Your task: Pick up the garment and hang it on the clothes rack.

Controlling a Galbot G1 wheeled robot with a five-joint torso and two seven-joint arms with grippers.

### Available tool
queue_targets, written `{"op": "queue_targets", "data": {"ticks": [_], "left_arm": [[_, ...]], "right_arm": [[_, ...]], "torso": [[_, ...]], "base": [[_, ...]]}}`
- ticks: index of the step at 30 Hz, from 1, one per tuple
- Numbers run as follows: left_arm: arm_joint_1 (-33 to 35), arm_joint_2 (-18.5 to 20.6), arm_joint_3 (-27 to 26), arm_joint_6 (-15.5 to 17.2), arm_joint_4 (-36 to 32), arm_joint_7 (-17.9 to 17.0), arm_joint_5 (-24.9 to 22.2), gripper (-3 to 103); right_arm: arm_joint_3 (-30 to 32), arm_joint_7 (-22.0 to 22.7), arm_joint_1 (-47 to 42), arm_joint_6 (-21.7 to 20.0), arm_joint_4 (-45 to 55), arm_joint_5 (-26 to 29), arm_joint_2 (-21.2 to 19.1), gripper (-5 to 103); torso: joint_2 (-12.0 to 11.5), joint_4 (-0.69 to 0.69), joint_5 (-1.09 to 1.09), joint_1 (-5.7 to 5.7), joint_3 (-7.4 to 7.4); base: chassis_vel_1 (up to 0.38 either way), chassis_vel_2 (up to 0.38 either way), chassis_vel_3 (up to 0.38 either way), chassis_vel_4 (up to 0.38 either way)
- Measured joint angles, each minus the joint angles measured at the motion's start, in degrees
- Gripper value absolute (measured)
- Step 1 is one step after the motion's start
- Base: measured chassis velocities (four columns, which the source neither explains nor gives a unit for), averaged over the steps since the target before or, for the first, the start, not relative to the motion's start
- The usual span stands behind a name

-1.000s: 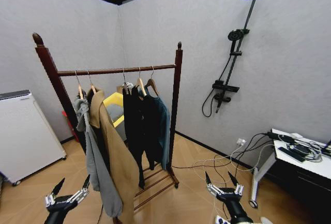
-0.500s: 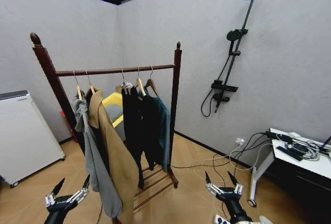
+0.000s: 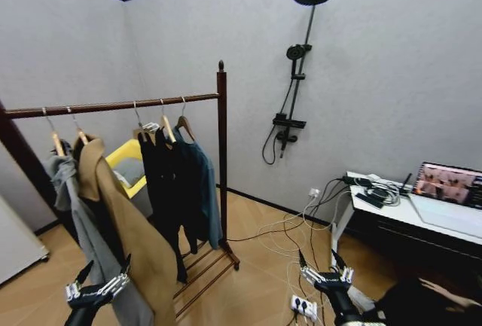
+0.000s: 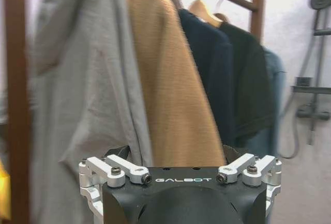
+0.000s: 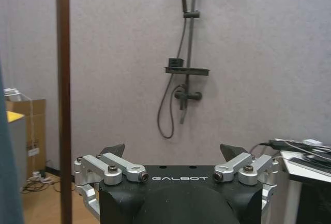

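Observation:
The garment [image 3: 208, 187], a dark teal shirt-jacket on a wooden hanger, hangs at the right end of the clothes rack [image 3: 222, 153], next to its right post. The left wrist view shows the garment [image 4: 272, 105] behind the darker clothes. My left gripper [image 3: 107, 266] is low in front of the hanging coats, open and holding nothing; in its wrist view the left gripper [image 4: 176, 154] faces the coats. My right gripper [image 3: 317, 258] is low at the right, open and holding nothing. In its wrist view the right gripper [image 5: 173, 151] faces the wall, with the rack's post [image 5: 63, 105] to one side.
A grey hooded coat [image 3: 79, 220], a tan coat [image 3: 124, 228] and a black garment [image 3: 162, 190] share the bar. A black shower-head stand [image 3: 292, 92] is on the far wall. A white desk [image 3: 422, 217] with a laptop stands right; cables and a power strip [image 3: 303, 308] lie on the floor.
The whole head picture has shifted left, so the camera has turned right; the desk and laptop have come into view. Both grippers stay open and low, and the clothes hang as before.

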Motion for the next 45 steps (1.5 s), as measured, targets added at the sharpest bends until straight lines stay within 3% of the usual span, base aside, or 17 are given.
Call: {"op": "queue_targets", "data": {"ticks": [24, 45], "left_arm": [[0.0, 0.0, 0.0, 0.0, 0.0, 0.0, 0.0, 100], [0.0, 0.0, 0.0, 0.0, 0.0, 0.0, 0.0, 100]], "right_arm": [[0.0, 0.0, 0.0, 0.0, 0.0, 0.0, 0.0, 100], [0.0, 0.0, 0.0, 0.0, 0.0, 0.0, 0.0, 100]], "torso": [[0.0, -0.01, 0.00, -0.01, 0.00], [0.0, -0.01, -0.01, -0.01, 0.00]], "base": [[-0.119, -0.116, -0.113, -0.114], [-0.111, -0.110, 0.109, 0.110]]}}
